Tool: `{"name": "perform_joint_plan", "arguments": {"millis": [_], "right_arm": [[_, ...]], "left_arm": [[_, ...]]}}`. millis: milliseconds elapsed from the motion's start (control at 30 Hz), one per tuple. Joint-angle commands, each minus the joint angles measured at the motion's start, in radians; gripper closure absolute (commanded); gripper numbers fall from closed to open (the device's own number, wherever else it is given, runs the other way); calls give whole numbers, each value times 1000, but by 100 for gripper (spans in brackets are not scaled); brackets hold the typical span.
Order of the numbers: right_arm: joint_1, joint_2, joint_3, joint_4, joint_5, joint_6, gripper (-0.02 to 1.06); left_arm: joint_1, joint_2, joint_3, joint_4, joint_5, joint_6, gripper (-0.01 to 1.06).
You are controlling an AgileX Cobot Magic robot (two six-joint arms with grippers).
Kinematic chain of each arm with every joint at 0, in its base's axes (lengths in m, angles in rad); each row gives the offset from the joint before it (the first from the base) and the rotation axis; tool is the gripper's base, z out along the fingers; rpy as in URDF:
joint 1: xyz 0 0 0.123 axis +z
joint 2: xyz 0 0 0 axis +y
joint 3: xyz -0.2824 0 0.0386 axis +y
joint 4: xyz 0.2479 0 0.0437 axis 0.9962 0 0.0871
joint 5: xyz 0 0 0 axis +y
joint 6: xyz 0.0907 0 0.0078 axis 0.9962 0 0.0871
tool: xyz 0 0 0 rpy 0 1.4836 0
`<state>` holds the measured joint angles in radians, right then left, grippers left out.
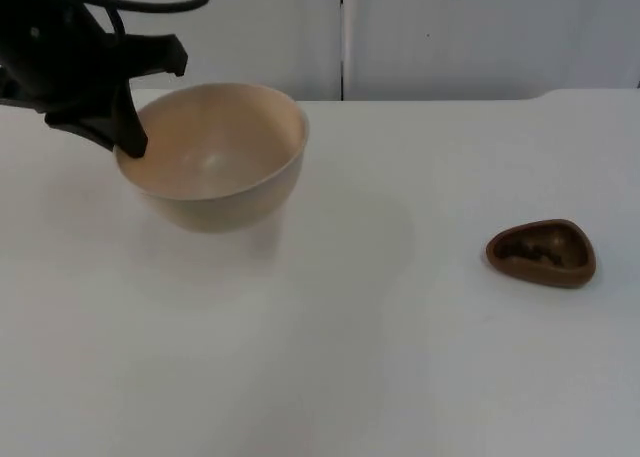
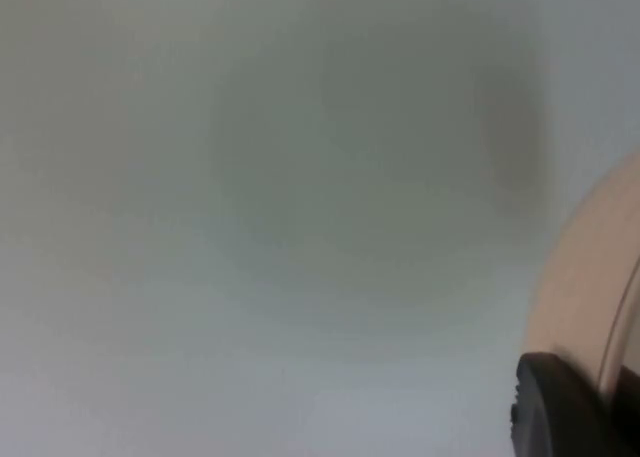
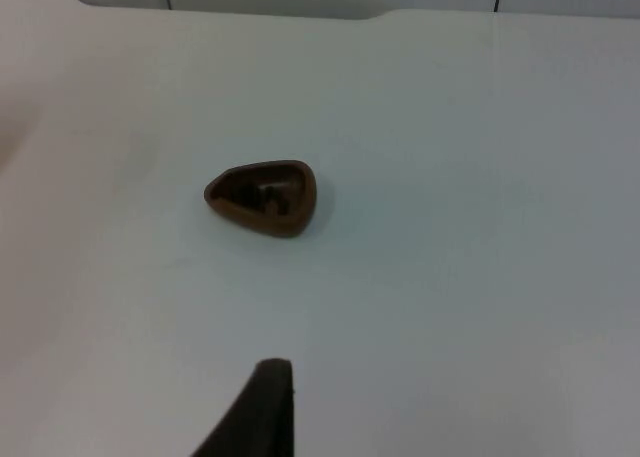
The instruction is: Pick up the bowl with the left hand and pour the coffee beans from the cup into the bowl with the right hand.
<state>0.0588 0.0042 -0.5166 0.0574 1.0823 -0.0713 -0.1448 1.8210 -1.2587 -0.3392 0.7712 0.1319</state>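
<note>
My left tool is clamped on the rim of the bowl, tilted above the worktop; I should level it; the cup sits well apart, under my waiting right tool; its grip I cannot tell.

A white table top filled the scene, evenly lit, with faint soft shadows on its surface. It ended at a pale grey partition wall, split by a dark vertical seam. The table's far right edge seemed to step back slightly.
</note>
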Motion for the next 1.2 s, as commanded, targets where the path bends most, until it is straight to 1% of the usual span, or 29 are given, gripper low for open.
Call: {"name": "perform_joint_plan", "arguments": {"millis": [0,233,367,400,467,667,833,933,1033,1167], "right_arm": [[-6,-4,0,-7,-3,0,-1],[-6,-4,0,-7,-3,0,-1],[-6,-4,0,-7,-3,0,-1],[-6,-4,0,-7,-3,0,-1],[-6,-4,0,-7,-3,0,-1],[-6,-4,0,-7,-3,0,-1],[-6,-4,0,-7,-3,0,-1],[-6,-4,0,-7,-3,0,-1],[-6,-4,0,-7,-3,0,-1],[-6,-4,0,-7,-3,0,-1]], "left_arm": [[-4,-19,-6,-11,15,-7,105],[-25,-25,-6,8,40,-10,105],[-79,-25,-6,14,28,-18,105],[-79,-25,-6,14,28,-18,105],[-115,-25,-6,23,28,-18,105],[-190,-25,-6,45,55,9,105],[-247,-25,-6,45,57,20,105],[-271,-25,-6,33,54,22,105],[-314,-25,-6,-20,54,60,105],[-333,-25,-6,-35,54,71,105]]}}
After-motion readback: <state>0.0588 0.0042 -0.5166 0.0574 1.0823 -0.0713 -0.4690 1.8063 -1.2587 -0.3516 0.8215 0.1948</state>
